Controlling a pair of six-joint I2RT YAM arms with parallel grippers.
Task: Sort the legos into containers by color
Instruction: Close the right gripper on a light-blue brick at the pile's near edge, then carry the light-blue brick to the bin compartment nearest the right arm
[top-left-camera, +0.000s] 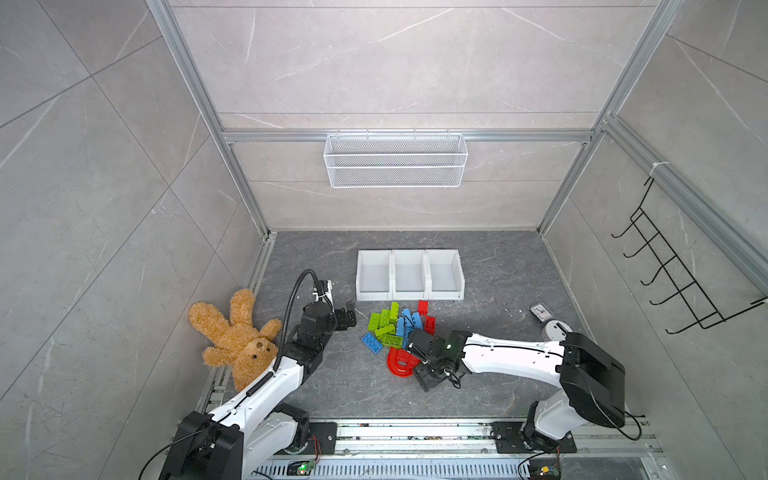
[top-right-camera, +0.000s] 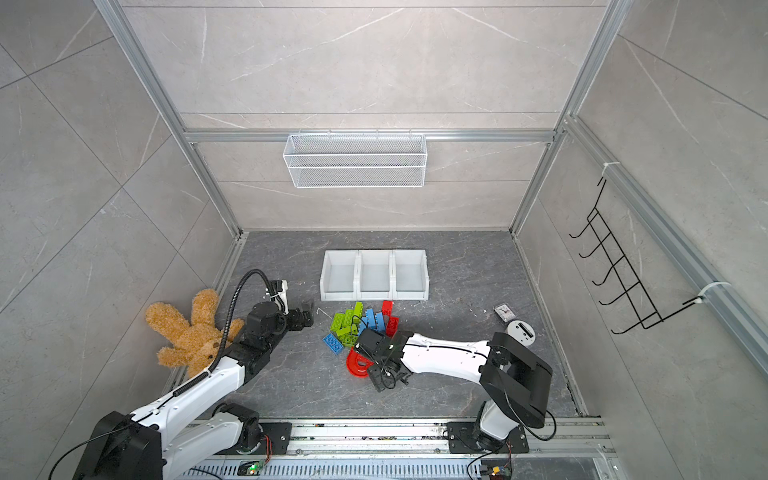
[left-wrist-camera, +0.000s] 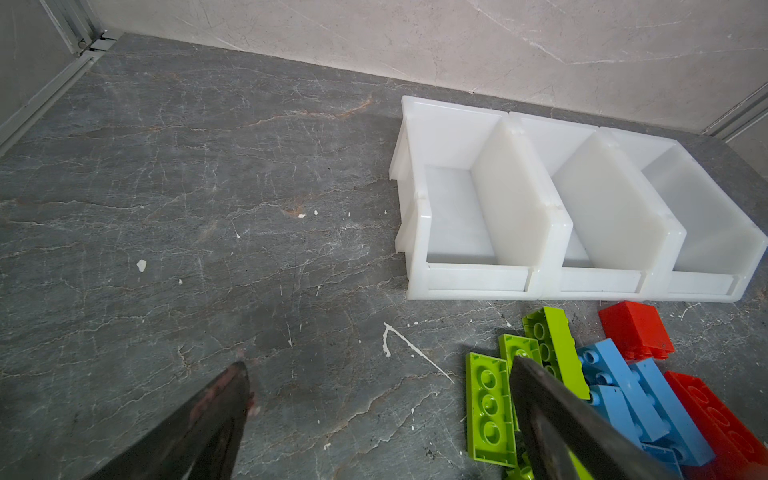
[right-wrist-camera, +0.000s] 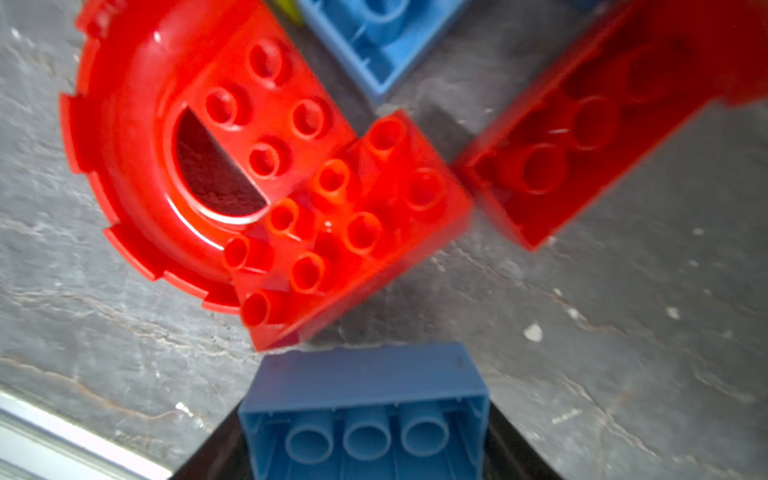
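While the left tool (top-left-camera: 347, 318) hangs with its fingers (left-wrist-camera: 232, 399) spread and nothing between them, near the front corner of the bins (top-left-camera: 392, 266) on its own side, the right tool (top-left-camera: 415, 338) is down at the heap of bricks (top-left-camera: 388, 328) and clamped on a blue brick (right-wrist-camera: 365, 399) (its hollow underside, three tubes in a row, faces the wrist camera). Dark fingers press both ends of that brick; whether it is clear of the bench (top-left-camera: 498, 270) I cannot tell.

None of the bricks lies in the bins. Green, blue and red ones sit jumbled on the bench just in front of the bins' low lips, the nearest red one almost touching the row. On the side of the heap away from the bins, a red arch (top-left-camera: 399, 363) lies flat, and in the right wrist view a red brick (right-wrist-camera: 353, 232), studs up, rests against the arch's open end.

Well apart from the bins, beside the left arm, a teddy bear (top-left-camera: 237, 336) sprawls at the bench's edge.
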